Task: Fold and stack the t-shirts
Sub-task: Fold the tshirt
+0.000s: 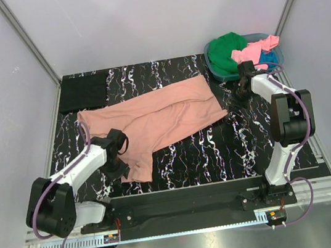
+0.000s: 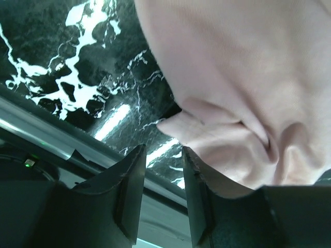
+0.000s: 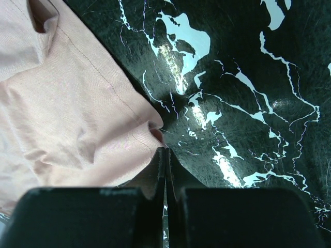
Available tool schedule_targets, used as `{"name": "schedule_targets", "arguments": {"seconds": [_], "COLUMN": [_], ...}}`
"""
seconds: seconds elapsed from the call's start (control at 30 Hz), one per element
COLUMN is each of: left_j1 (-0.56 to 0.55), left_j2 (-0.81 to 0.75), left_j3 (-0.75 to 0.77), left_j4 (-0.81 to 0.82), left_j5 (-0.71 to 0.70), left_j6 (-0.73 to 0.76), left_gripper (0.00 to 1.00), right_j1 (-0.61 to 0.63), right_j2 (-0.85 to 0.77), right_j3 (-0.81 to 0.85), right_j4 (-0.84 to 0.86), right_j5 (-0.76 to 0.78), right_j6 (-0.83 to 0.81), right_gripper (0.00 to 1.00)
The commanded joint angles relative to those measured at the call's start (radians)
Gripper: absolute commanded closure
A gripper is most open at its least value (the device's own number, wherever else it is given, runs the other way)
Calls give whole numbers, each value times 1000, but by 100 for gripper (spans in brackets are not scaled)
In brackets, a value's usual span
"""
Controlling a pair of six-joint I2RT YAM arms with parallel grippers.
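Observation:
A large salmon-pink t-shirt lies partly folded in the middle of the black marbled table. My left gripper is at its near-left edge. In the left wrist view that gripper is open and empty, with the cloth bunched against its right finger. My right gripper is at the shirt's right corner. In the right wrist view it is shut, the shirt's corner pinched between its tips. A folded black t-shirt lies at the back left.
A teal basket at the back right holds a green t-shirt, a bright pink one and a blue one. White walls enclose the table. A metal rail runs along the near edge.

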Motion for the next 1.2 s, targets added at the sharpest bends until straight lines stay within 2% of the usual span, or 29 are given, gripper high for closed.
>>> {"name": "schedule_targets", "arguments": {"seconds": [0.0,0.53,0.63,0.67,0.77,1.03,1.17], "left_j1": [14,41,51,52,52,54,52], "left_j2": [16,73,78,72,29,-204,-301], "left_j3": [6,-61,-67,-64,-21,28,-6], "left_j4": [45,153,164,159,101,-60,-125], "left_j5": [-1,12,3,-7,-62,-51,-13], "left_j6": [13,12,23,27,29,-28,-85], "left_gripper": [60,62,71,80,100,100,100], "right_j1": [-1,-1,-1,-1,-3,-1,17], "right_j2": [-9,-3,0,0,-5,-22,-37], "right_j3": [14,11,14,14,13,-6,-29], "right_j4": [16,22,19,18,13,-21,-28], "right_j5": [-1,-7,-8,-8,-8,-2,5], "right_j6": [-14,-14,-17,-17,-12,-8,-14], "right_gripper": [100,100,100,100,100,100,100]}}
